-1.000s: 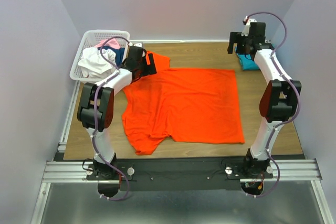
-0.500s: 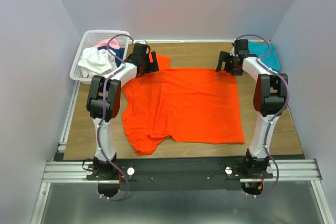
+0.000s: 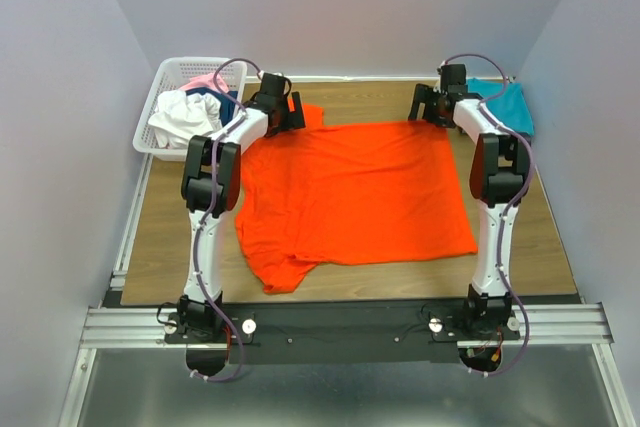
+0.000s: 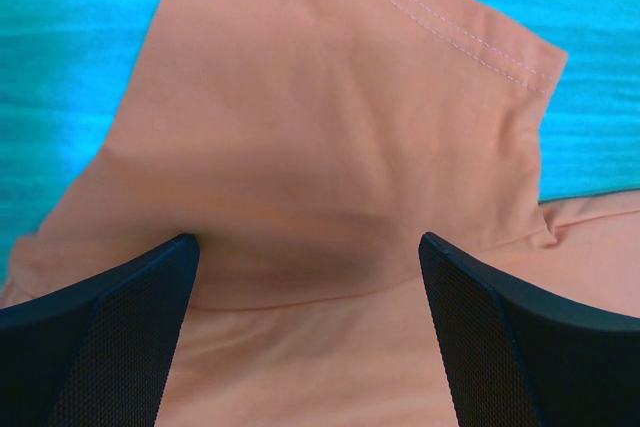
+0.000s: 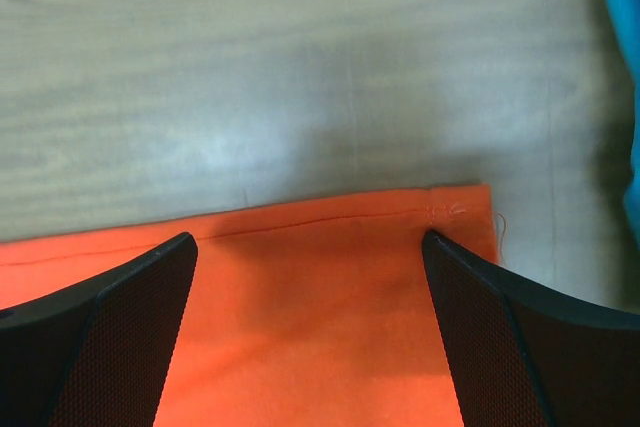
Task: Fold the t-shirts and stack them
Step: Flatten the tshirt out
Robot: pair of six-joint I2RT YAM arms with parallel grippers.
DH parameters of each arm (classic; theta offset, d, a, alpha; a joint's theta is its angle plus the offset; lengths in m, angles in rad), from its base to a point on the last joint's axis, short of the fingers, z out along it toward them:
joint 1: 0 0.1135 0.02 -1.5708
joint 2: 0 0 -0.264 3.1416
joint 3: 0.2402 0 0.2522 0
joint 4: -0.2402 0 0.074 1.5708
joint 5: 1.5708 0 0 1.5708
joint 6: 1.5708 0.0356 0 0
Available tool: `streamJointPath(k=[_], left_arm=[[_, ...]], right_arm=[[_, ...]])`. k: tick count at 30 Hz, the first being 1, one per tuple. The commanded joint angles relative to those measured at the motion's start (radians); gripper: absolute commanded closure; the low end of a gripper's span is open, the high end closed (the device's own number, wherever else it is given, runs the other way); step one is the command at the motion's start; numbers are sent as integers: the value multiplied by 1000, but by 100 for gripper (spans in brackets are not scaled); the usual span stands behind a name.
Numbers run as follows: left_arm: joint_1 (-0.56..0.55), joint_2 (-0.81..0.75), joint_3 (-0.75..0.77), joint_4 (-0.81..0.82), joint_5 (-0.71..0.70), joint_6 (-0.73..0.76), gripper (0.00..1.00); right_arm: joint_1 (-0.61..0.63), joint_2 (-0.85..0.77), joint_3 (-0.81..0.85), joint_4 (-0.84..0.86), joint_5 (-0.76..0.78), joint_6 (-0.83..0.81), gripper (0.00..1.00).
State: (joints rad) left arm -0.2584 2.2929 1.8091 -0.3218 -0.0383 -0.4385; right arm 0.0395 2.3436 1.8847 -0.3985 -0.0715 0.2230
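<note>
The bright orange-red t-shirt (image 3: pixel 355 192) lies spread flat on the wooden table. My left gripper (image 3: pixel 283 112) is at its far left sleeve. In the left wrist view the gripper (image 4: pixel 310 247) is open, with the sleeve (image 4: pixel 330 127) between and beyond the fingers. My right gripper (image 3: pixel 428 107) is at the shirt's far right hem corner. In the right wrist view it (image 5: pixel 310 242) is open, straddling the hem (image 5: pixel 330 277) just inside the corner. The teal-blue t-shirt (image 3: pixel 505 107) lies folded at the far right and shows at the edge of the right wrist view (image 5: pixel 625 97).
A white basket (image 3: pixel 160 97) at the far left holds white, pink and navy shirts. Walls close in the table on three sides. The surface beyond the sleeve looks teal in the left wrist view (image 4: pixel 80 37).
The right arm swung left from the teal shirt to the orange shirt's far right corner. The left arm reached farther along the sleeve. The orange shirt shifted slightly away from me.
</note>
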Motion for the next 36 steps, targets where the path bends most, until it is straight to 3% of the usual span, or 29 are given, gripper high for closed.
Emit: streamJointPath(k=[1,12,15,19,22,23,24,26,27,31,36], left_arm=[[15,59,74,-60,-17,17,2],[21,169,301,-154,-17,50,2],[22,172,396,-200,-12,64,2],[16,18,382,-195,3,67,2],[5,-178,186,-99,-2,44,2],[2,-235,111,-65,0,35,2],[-4,-289,-44,-33,15,18,2],[-13,-455,-202,50,31,-11,2],[-18,-508,-370,81,31,-25,2],[-83,-825,-774,213,17,-127,2],[-194,-1045,-1126,260,-21,-223,2]], right_arm=[[-1,127,88,-45,25,-14,0],[-3,212,300,-57,9,-88,0],[5,146,300,-65,-39,-161,0],[57,-48,197,-66,-56,-212,0],[143,-289,30,-63,-54,-249,0],[172,-290,-26,-63,-66,-264,0],[241,-367,-126,-59,-68,-281,0],[321,-444,-241,-51,-73,-287,0],[403,-514,-298,-21,-77,-274,0],[606,-657,-638,74,-151,-231,0],[805,-725,-829,240,-235,-142,0]])
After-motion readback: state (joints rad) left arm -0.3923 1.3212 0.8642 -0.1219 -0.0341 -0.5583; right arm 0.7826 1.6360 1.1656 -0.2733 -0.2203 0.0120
